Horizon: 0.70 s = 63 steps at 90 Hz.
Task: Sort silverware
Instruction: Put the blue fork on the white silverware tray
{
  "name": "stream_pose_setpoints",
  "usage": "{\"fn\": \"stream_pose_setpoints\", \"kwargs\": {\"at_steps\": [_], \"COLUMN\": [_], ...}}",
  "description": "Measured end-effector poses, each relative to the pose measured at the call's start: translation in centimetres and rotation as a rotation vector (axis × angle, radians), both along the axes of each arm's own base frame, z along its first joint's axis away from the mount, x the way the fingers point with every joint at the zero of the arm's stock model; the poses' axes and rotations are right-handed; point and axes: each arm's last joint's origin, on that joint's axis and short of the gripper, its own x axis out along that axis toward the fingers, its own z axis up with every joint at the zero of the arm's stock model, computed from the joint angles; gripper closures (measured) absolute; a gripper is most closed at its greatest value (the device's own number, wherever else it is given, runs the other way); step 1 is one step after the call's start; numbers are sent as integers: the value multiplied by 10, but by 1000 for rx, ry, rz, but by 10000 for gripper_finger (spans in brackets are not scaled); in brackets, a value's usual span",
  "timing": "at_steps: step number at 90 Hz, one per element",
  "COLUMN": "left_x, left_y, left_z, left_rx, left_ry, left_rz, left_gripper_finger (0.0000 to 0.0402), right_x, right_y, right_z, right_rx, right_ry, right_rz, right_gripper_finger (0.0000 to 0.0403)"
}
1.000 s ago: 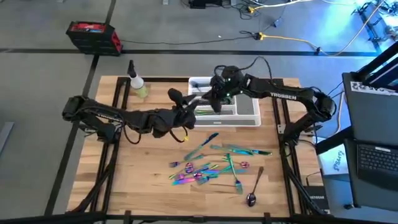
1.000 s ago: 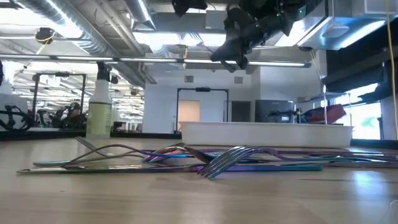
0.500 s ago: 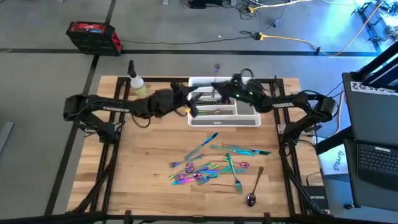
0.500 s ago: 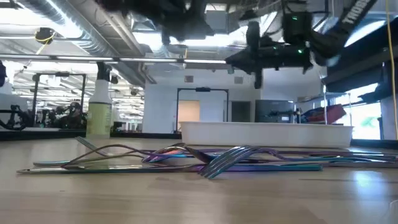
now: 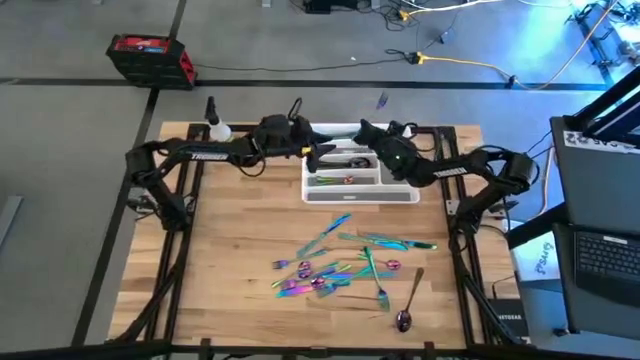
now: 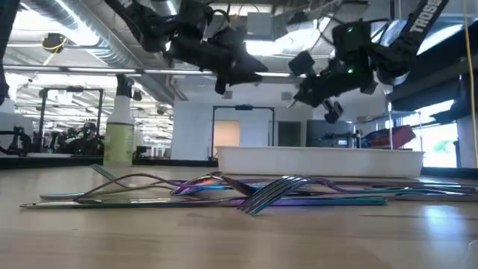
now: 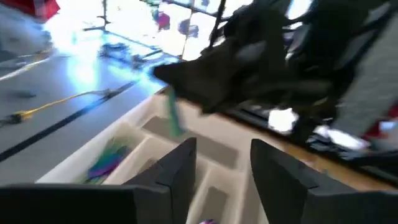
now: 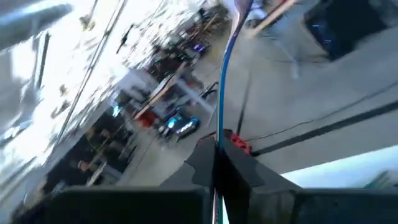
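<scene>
iridescent teal-purple silverware (image 5: 345,262) heaped on table, right gripper (image 8: 217,155) pinching one piece

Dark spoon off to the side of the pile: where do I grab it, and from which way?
Grip the dark spoon mid-handle, coming straight down with the fingers across the handle. It lies flat, apart from the pile, and the slim straight handle has free space on both sides.

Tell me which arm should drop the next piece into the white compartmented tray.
Right. The right gripper is shut on a slim iridescent utensil above the white compartmented tray; the left gripper is open and empty.
</scene>
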Motion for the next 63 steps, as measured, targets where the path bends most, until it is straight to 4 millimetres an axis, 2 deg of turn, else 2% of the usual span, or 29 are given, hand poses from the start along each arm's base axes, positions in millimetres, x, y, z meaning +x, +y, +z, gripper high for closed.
{"fn": "stream_pose_setpoints", "kwargs": {"at_steps": [16, 28, 40, 56, 63], "left_x": [-4, -3, 0, 5, 8], "left_y": [9, 17, 22, 21, 21], "left_z": [-4, -20, -39, -59, -66], "left_rx": [-57, -179, -235, -161, -130], "left_ry": [-11, 17, 82, 164, 195], "left_rz": [-160, -203, -175, -181, -117], "left_gripper_finger": [265, 265, 265, 265, 265], "right_x": [26, 44, 53, 61, 62], "right_y": [-10, -14, -18, -7, -5], "right_z": [-7, -18, -31, -47, -54], "right_rx": [44, 80, 133, 189, 214], "right_ry": [-54, -73, -115, -177, -191], "right_rz": [14, 7, 3, -28, -32], "right_gripper_finger": [403, 403, 403, 403, 403]}}
